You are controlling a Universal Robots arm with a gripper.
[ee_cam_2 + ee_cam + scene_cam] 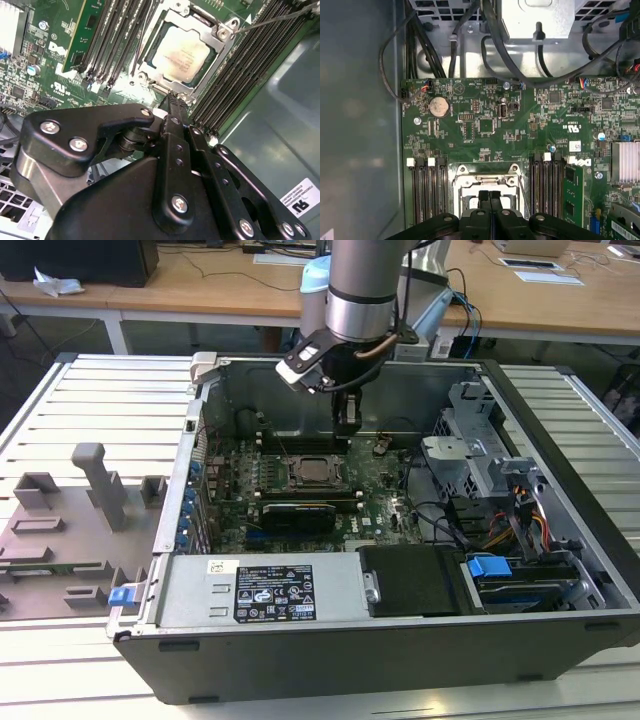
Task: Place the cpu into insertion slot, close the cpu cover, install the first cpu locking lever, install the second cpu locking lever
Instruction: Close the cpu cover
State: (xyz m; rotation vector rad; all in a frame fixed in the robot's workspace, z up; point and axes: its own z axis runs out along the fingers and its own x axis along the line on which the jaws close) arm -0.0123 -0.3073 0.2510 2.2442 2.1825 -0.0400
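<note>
Here, inside an open computer case (pixel 300 680) standing on a slatted counter (pixel 90 390), the robot arm's pincer (pixel 346 436) reached down to the motherboard (pixel 520 130), its fingers pressed together with nothing seen between them in both wrist views. The tip sat just beside the edge of the insertion slot (pixel 294 473), between the banks of long black memory slots (pixel 240 65). The cpu (pixel 180 54) lay flat in the slot, its dull silver top showing through the window of the cpu cover (pixel 218 50), which appeared to be folded down around it. A thin wire rod (pixel 275 19), probably one of the locking levers, ran out from a corner of the socket over the memory slots. It looked unlatched, though whether either lever was hooked could not be told. The danger, judged from this moment, lay in how close the closed tip stood to delicate parts. A push landing off the lever could skid onto the chip's lid or the memory slots and scratch them. A lever forced down while the cover sat crooked could load the chip unevenly and harm the contacts beneath. A sprung lever slipping from the tip could also snap back up.
</note>
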